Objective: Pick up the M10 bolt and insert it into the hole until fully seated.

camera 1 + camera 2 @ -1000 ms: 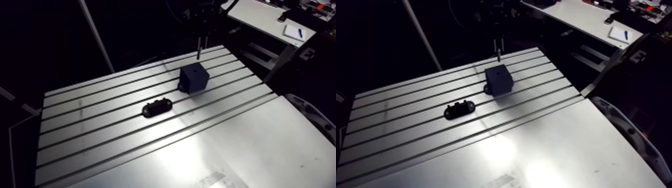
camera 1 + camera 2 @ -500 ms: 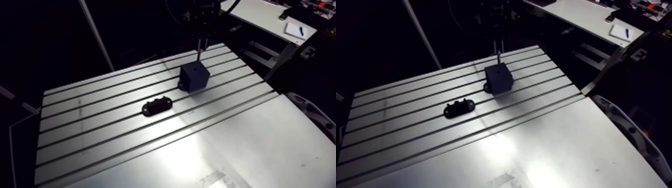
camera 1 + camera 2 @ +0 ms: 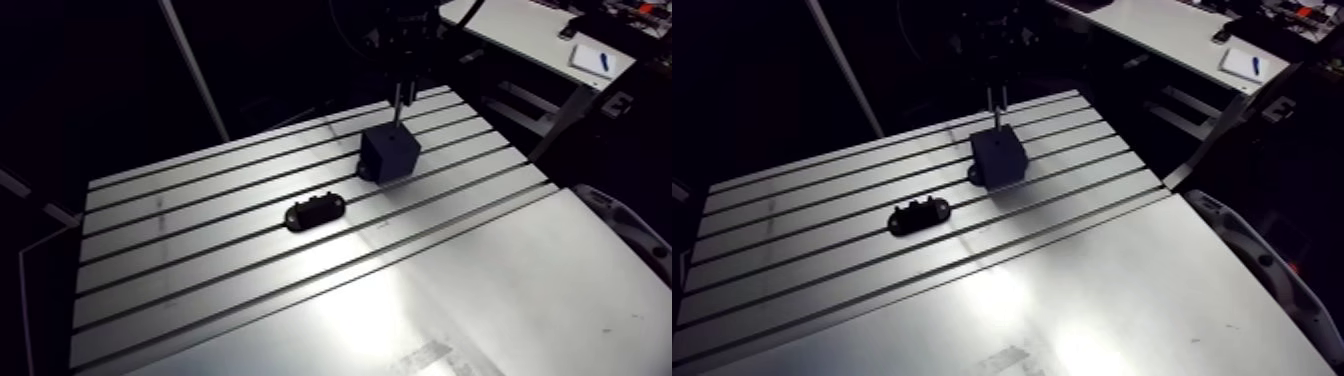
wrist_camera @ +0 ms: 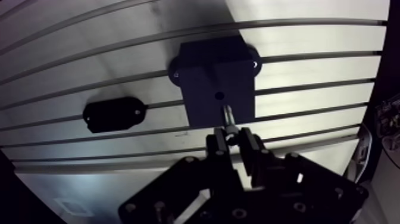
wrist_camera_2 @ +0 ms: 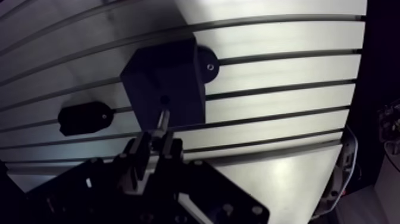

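A dark blue block [image 4: 217, 80] stands on the slotted table [image 3: 200, 260], with a small round hole [image 4: 219, 95] in its top face. My gripper [image 4: 229, 136] hangs just above the block and is shut on the M10 bolt [image 4: 227, 116], whose shank points down at the hole. The bolt's tip lies just short of the hole in the wrist view. In the arm view the bolt [image 3: 398, 102] shows as a thin bright rod over the block [image 3: 390, 152].
A black oblong holder [image 3: 315, 212] with two small lugs lies on the table, to the side of the block. The table's far edge runs close behind the block.
The gripper with the bolt has sunk slightly toward the block's top. The block and the black holder have stayed put.
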